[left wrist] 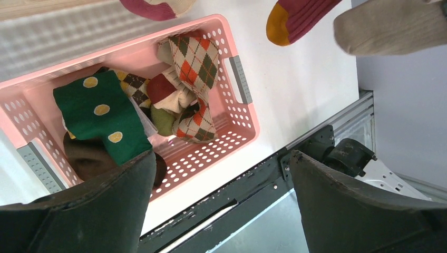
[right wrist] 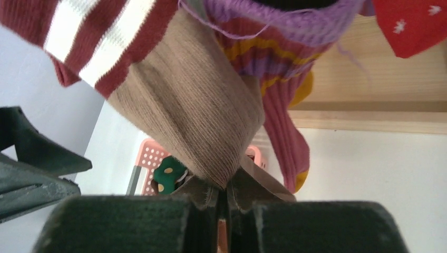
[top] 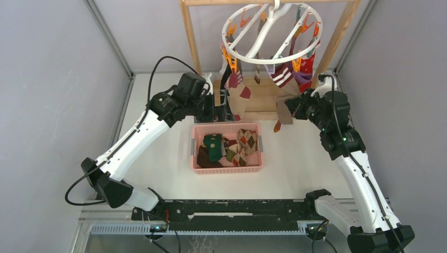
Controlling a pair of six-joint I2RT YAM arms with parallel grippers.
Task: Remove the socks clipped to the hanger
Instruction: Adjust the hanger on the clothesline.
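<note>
The white ring hanger (top: 272, 52) hangs from the wooden rack with several socks (top: 282, 74) clipped to its rim. My right gripper (top: 291, 109) is shut on the lower part of a tan sock (right wrist: 195, 105). That sock runs up to its maroon-and-white striped cuff (right wrist: 89, 37), beside a purple sock (right wrist: 274, 21) and a red one (right wrist: 411, 26); its pale purple clip shows at the cuff. My left gripper (top: 221, 108) hovers open and empty above the far edge of the pink basket (top: 226, 125), below maroon socks (top: 237, 84) on the hanger's left side.
The pink basket (left wrist: 132, 45) holds a green dotted sock (left wrist: 103, 113), argyle socks (left wrist: 195, 63) and others. The wooden rack's posts (top: 191, 37) and base board (top: 263, 97) stand at the back. Grey walls close in both sides. The black rail (top: 232, 208) runs along the near edge.
</note>
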